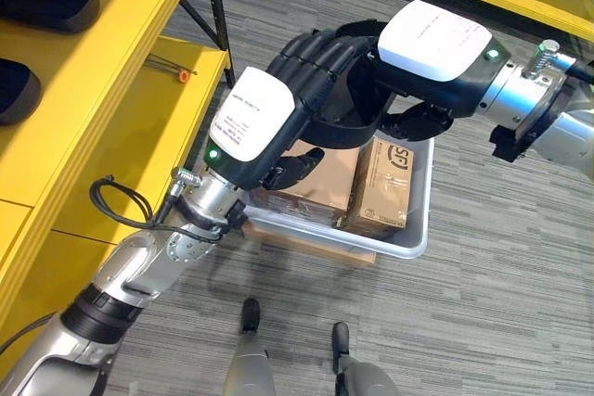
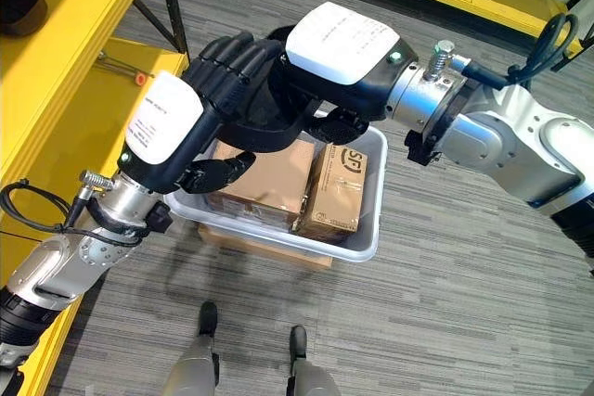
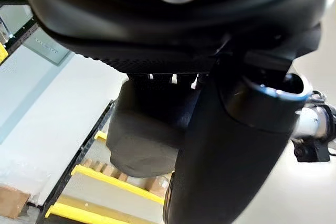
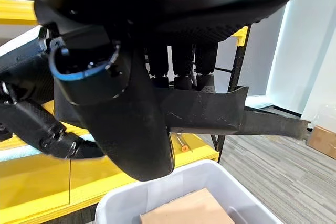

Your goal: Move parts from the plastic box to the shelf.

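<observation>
A black part (image 4: 220, 111) is being grasped by the right hand (image 2: 320, 90); below them, cartons (image 2: 269, 183) are being held in the box (image 2: 367, 238).

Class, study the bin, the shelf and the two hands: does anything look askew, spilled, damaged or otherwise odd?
Little stands out. The right hand grips one black part above the plastic box, where cardboard boxes sit neatly. One small oddity: a thin orange-tipped tool lies loose on the yellow shelf.
</observation>
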